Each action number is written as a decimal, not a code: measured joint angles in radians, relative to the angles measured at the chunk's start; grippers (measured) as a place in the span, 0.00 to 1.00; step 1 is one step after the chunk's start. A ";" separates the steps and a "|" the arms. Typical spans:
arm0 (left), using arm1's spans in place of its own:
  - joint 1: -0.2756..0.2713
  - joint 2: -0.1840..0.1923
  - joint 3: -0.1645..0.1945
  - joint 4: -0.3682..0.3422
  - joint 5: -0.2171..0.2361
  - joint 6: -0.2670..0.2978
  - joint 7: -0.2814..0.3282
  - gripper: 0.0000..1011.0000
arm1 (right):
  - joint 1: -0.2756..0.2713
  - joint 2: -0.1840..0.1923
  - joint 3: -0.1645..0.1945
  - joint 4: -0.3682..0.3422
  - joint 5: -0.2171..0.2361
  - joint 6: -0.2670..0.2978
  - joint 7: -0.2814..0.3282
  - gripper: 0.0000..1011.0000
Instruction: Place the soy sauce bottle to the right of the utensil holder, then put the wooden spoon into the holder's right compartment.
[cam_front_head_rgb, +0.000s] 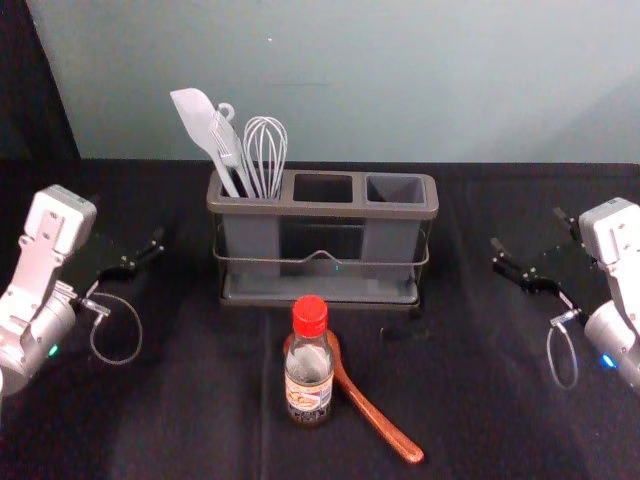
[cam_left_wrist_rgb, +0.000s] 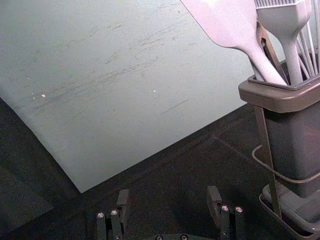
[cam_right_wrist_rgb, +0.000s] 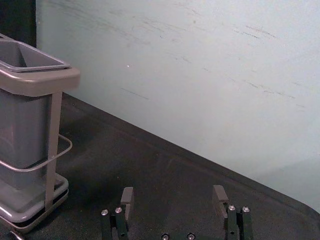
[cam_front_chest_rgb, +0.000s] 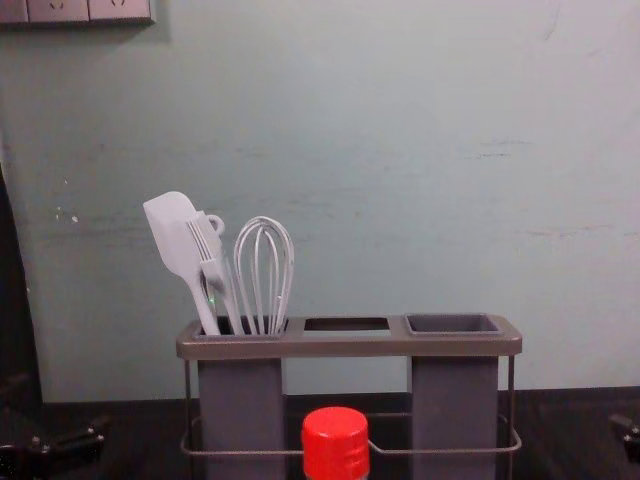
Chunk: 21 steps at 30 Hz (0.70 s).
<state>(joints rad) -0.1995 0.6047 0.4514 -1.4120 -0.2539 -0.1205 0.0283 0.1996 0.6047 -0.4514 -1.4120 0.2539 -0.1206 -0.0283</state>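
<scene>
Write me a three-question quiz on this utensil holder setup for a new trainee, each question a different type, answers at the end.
1. Fill in the blank: In the head view, the soy sauce bottle partly hides the ____ of the wooden spoon.
2. Multiple choice: Which compartment of the utensil holder has the whisk in it?
a) left
b) middle
c) right
3. True or false: The soy sauce bottle already stands to the right of the utensil holder.

Key: 1. bowl; 2. a; 3. false, it stands in front of the holder, on the robot's side.
</scene>
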 joint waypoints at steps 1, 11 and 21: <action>0.000 0.000 0.000 0.000 0.000 0.000 0.000 0.99 | 0.000 0.000 0.000 0.000 0.000 0.000 0.000 0.99; 0.000 0.000 0.000 0.000 0.000 0.000 0.000 0.99 | 0.000 0.000 0.000 0.000 0.000 0.000 0.000 0.99; 0.000 0.000 0.000 0.000 0.000 0.000 0.000 0.99 | 0.000 0.000 0.000 0.000 0.000 0.000 0.000 0.99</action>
<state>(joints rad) -0.1996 0.6047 0.4514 -1.4120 -0.2539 -0.1205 0.0283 0.1996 0.6047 -0.4514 -1.4119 0.2539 -0.1206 -0.0283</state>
